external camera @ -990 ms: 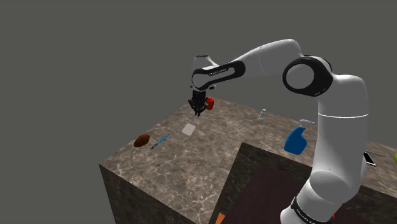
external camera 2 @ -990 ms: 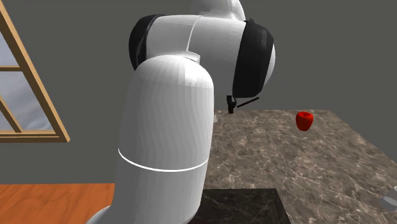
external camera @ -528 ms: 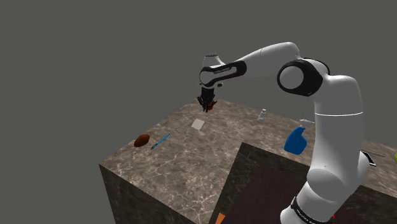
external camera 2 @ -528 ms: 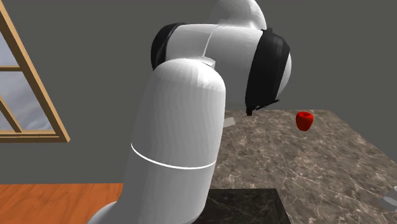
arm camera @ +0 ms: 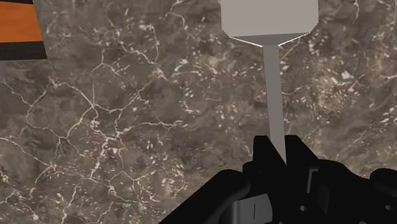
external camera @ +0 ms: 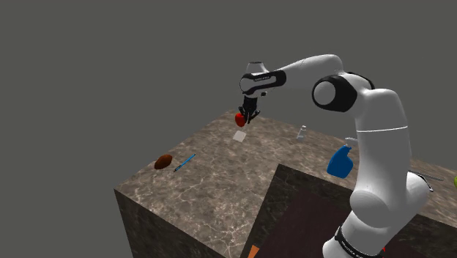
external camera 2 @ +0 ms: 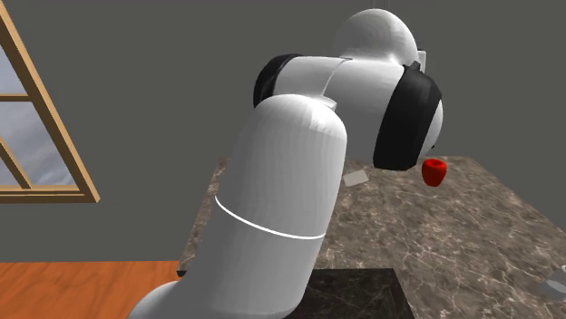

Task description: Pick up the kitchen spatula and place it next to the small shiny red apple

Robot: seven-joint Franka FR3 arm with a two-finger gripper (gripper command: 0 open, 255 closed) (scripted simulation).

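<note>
Grey flat-bladed spatula (arm camera: 270, 22), handle clasped in the claw (arm camera: 278, 150), hangs near the small red apple (external camera 2: 434, 171).

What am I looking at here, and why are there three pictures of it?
It is a white robot arm on a box, seen by three cameras: one beside its stand, one close behind it, and one on its hand looking along the black jaws. Those jaws are shut on the thin handle of a pale spatula, held over a marble counter. On the counter sit a red apple, a blue spray bottle, a small bottle, a brown lump and a blue pen.
</note>
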